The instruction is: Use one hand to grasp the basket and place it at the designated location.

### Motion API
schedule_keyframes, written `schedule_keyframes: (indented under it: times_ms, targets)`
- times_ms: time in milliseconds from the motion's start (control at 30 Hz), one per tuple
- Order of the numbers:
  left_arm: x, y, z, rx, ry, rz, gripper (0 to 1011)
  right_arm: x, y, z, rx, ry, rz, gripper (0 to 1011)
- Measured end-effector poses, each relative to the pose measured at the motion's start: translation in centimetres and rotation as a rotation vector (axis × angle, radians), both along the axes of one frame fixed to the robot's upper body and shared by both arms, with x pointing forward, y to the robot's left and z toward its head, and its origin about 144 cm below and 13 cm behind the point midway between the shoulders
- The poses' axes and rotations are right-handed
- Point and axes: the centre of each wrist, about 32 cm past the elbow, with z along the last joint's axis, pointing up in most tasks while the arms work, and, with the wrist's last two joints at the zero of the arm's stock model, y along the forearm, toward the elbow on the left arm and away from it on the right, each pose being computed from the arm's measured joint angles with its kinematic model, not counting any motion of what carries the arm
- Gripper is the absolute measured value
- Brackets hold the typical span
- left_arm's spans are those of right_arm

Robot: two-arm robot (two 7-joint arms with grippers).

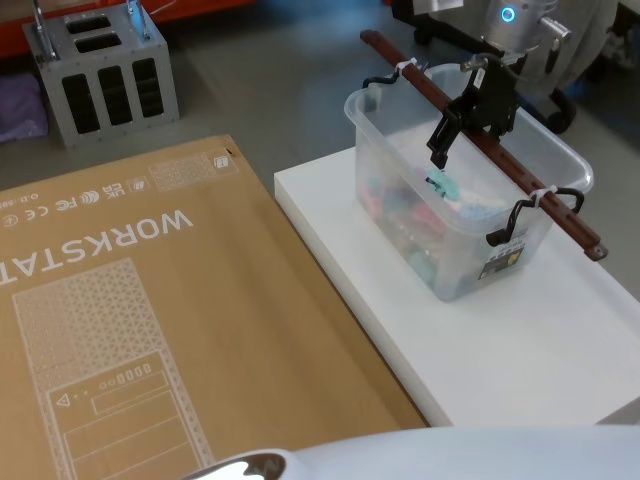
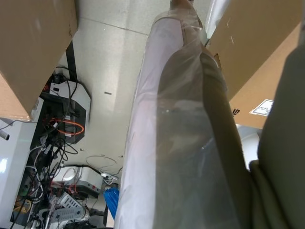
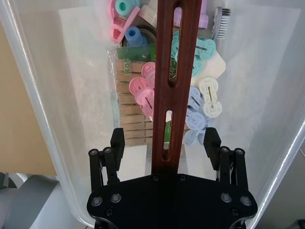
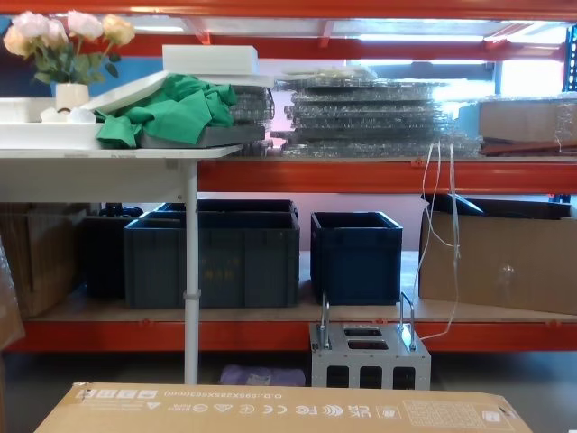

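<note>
The basket (image 1: 465, 195) sits on a white platform (image 1: 520, 350), near that platform's far end, with its long side running diagonally. It is a translucent whitish tub with a thick rolled rim. A reddish-brown slotted bar (image 1: 480, 140) lies along its top as a handle, tied with white zip ties to black wire loops (image 1: 515, 215) at both ends of the basket. Inside the basket I see pastel pink, blue and cream clips (image 3: 200, 102), a packet of wooden clothes pegs (image 3: 131, 95) and a brush head (image 3: 220, 19) against the wall.

My right tool (image 1: 470, 115) hangs just above the middle of the basket, over the bar. In the right wrist view its two black fingers (image 3: 117, 143) stand wide apart, one on each side of the bar (image 3: 174, 81), with clear space between each pad and the bar, so it holds nothing.

Beside the basket's platform, on my left, lies a large flat cardboard box (image 1: 150, 330) printed with "WORKSTAT". Beyond that box stands a small grey metal box with two loop handles (image 1: 100, 75) on the floor, seen also in the chest view (image 4: 368, 354). Behind it, orange shelving holds dark blue crates (image 4: 225, 253) and a brown carton (image 4: 500, 257).

I cannot tell how my left tool stands; the left wrist view shows a plastic-wrapped shape (image 2: 181, 143) close up, with cardboard and cables on the floor behind it.
</note>
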Motion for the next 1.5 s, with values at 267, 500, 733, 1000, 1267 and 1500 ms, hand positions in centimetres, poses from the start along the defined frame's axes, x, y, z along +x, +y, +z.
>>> schedule_keyframes:
  times_ms: [267, 500, 733, 1000, 1267, 1500]
  targets:
    - [0.0, 0.0, 0.0, 0.0, 0.0, 0.0, 0, -0.1, 0.6, 0.7, -0.009, -0.031, 0.013, 1001]
    - [0.0, 0.0, 0.0, 0.0, 0.0, 0.0, 0, -0.7, 0.7, 1.9, -0.01, -0.067, 0.016, 1001]
    - [0.0, 0.0, 0.0, 0.0, 0.0, 0.0, 0, -1.3, 0.8, 3.0, -0.008, -0.097, 0.019, 1001]
    - [0.0, 0.0, 0.0, 0.0, 0.0, 0.0, 0, -2.1, 0.9, 4.5, -0.001, -0.133, 0.02, 1001]
    - [0.0, 0.0, 0.0, 0.0, 0.0, 0.0, 0, -3.5, 0.6, 6.5, 0.005, -0.19, 0.005, 1002]
    - [0.0, 0.0, 0.0, 0.0, 0.0, 0.0, 0, -4.0, 0.5, 7.1, 0.008, -0.208, -0.005, 1001]
